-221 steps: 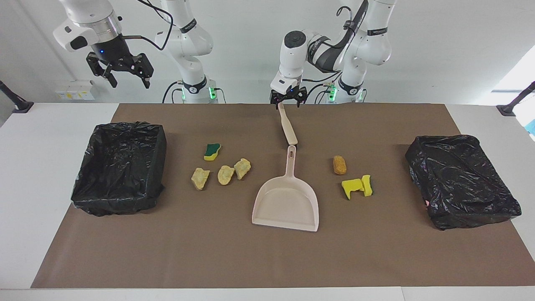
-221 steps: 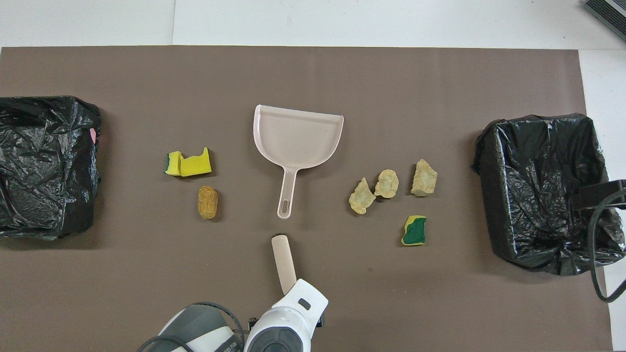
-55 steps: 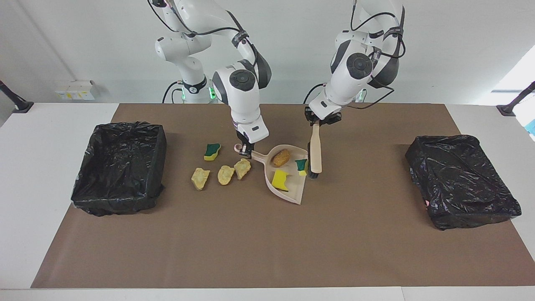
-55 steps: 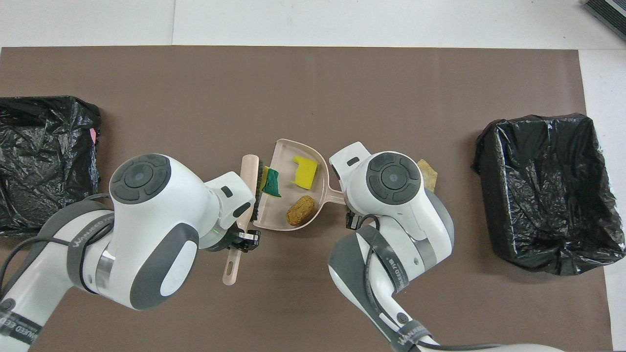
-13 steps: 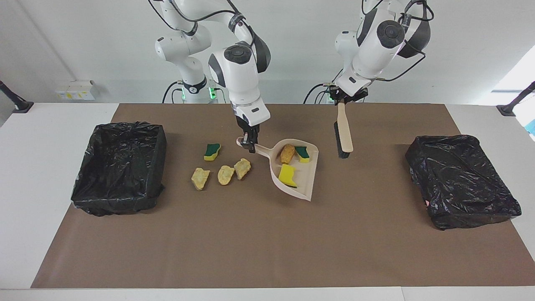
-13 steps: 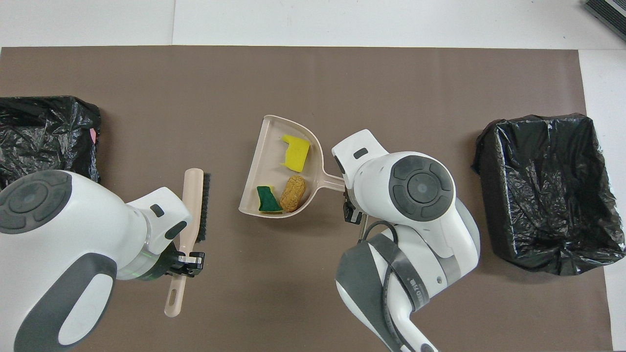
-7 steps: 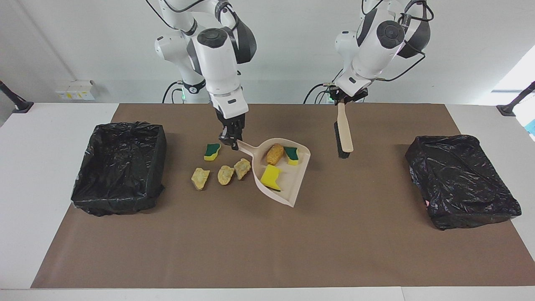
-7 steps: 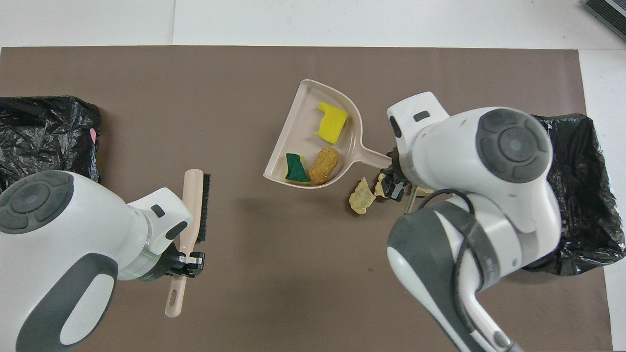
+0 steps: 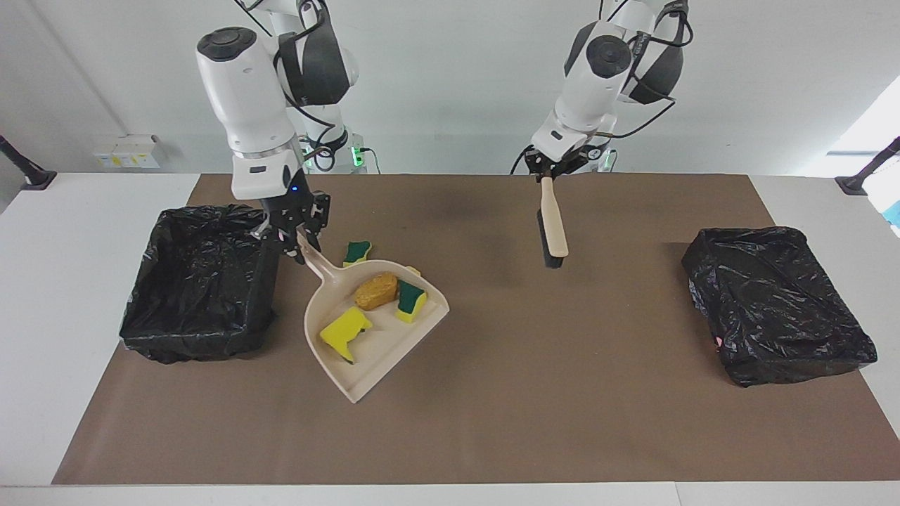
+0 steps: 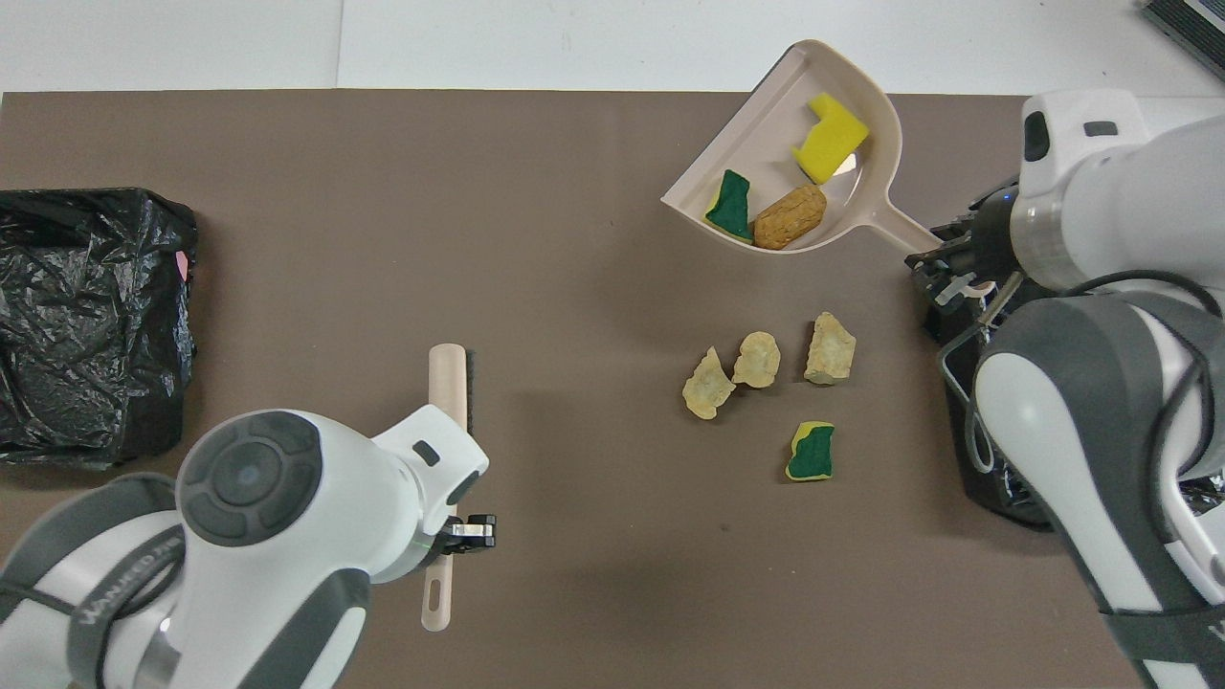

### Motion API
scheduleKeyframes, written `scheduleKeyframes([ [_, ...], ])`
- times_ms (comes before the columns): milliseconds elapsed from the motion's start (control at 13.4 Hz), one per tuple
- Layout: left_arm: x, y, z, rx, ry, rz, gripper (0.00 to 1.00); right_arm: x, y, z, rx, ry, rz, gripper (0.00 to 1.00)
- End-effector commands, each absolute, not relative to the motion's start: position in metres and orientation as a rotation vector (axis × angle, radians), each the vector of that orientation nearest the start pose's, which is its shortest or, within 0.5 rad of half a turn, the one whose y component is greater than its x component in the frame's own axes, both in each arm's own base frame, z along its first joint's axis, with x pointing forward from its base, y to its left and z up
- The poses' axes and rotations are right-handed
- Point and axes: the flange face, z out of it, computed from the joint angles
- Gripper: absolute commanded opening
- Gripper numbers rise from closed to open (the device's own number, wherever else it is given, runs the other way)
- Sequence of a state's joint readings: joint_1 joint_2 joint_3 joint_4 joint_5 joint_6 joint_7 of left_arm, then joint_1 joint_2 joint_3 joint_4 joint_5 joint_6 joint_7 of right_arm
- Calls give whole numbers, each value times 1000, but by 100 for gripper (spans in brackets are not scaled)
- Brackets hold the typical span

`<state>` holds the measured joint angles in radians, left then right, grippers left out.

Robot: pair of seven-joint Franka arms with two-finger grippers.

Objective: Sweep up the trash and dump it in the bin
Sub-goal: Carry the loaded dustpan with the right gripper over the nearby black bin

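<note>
My right gripper [image 9: 292, 242] is shut on the handle of the beige dustpan [image 9: 365, 365], which hangs tilted in the air beside the black-lined bin [image 9: 200, 281] at the right arm's end. In the dustpan [image 10: 766, 144] lie a bright yellow sponge piece [image 9: 344, 330], an orange-brown lump [image 9: 376, 289] and a green-and-yellow piece [image 9: 411, 299]. On the mat lie three pale tan lumps [image 10: 757, 360] and a green-and-yellow sponge [image 10: 811, 452]. My left gripper [image 9: 545, 172] is shut on the brush [image 9: 552, 225], which hangs bristles down over the mat.
A second black-lined bin [image 9: 777, 302] stands at the left arm's end of the brown mat. In the overhead view my right arm covers most of the bin near it, and my left arm covers the mat's near corner.
My right gripper has lifted the loaded dustpan and swung it from the mat's middle toward the bin at the right arm's end. The left gripper with the brush has shifted a little toward the middle.
</note>
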<state>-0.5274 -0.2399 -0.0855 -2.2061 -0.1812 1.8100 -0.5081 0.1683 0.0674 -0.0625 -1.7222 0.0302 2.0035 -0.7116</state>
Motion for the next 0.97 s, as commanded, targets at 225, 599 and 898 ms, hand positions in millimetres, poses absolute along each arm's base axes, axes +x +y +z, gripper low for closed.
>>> scheduleKeyframes([
  [225, 320, -358, 395, -3159, 28, 280, 0, 602, -42, 560, -3036, -918, -335, 0],
  [599, 296, -386, 364, -3156, 70, 263, 0, 553, -145, 549, -2912, -1317, -206, 0],
  [898, 291, -369, 349, -3152, 38, 296, 0, 500, -207, 544, -2718, -1697, -105, 0],
])
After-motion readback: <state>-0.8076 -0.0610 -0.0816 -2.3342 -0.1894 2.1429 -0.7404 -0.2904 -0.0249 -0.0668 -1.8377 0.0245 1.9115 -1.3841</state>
